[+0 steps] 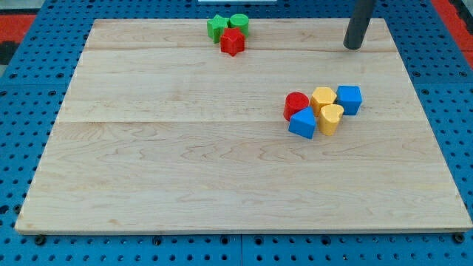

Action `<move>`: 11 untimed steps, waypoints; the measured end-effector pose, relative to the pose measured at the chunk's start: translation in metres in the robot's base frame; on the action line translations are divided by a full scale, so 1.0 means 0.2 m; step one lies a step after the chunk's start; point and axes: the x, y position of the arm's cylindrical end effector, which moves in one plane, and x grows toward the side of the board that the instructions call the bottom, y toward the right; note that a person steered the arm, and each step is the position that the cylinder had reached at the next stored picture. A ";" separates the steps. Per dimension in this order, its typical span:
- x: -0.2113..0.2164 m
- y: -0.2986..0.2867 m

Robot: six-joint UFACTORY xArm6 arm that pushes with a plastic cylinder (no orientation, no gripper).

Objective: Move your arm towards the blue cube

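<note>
The blue cube (349,99) sits at the right end of a cluster on the right half of the wooden board (185,162). It touches a yellow hexagonal block (323,97). Below them lie a yellow heart-shaped block (330,118), a blue wedge-like block (301,123) and a red cylinder (295,104). My tip (354,46) rests on the board near the top right, straight above the blue cube in the view and well apart from it.
At the view's top centre a green star-shaped block (216,27), a green cylinder (239,23) and a red star-shaped block (232,42) huddle together. Blue pegboard (22,81) surrounds the board.
</note>
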 end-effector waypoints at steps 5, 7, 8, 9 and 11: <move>0.00 -0.01; 0.30 0.25; 0.58 0.26; 0.61 0.34; 0.60 0.34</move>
